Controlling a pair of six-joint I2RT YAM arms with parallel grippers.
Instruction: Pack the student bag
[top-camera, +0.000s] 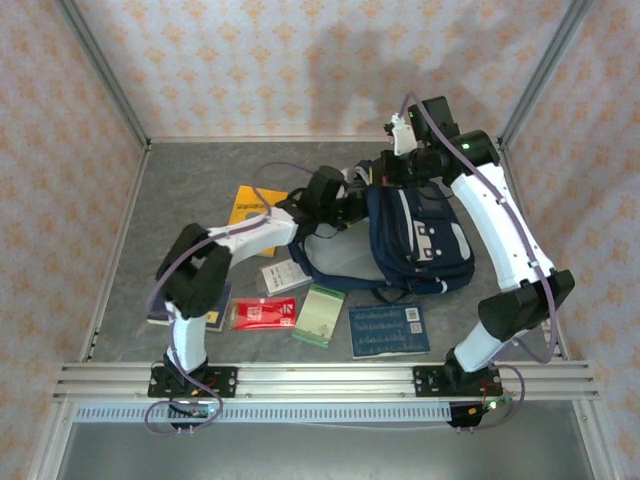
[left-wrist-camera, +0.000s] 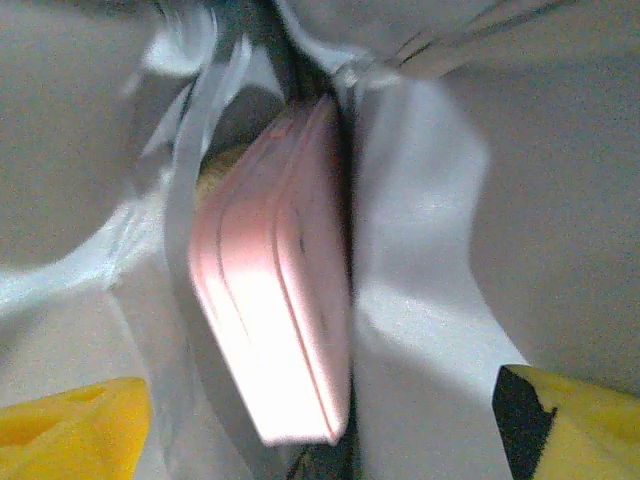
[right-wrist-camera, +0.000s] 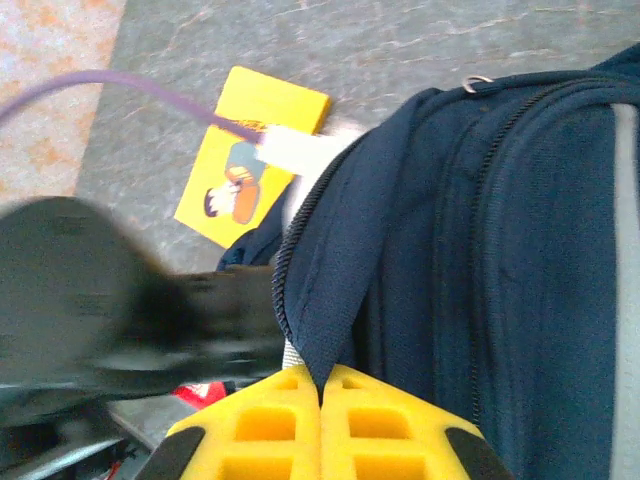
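Pink flat case (left-wrist-camera: 272, 300) inside student bag (top-camera: 415, 235); R end effector (right-wrist-camera: 321, 385) pinches rim.

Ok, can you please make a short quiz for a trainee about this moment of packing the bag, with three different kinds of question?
1. True or false: the right gripper is shut on the fabric of the student bag.
2. What sits in the bag's opening, in front of the open left gripper? A) a pink flat item B) a green notebook C) a red packet
3. Fill in: the book with a cartoon figure, on the table beside the bag, is ____.
Key: 1 true; 2 A; 3 yellow.
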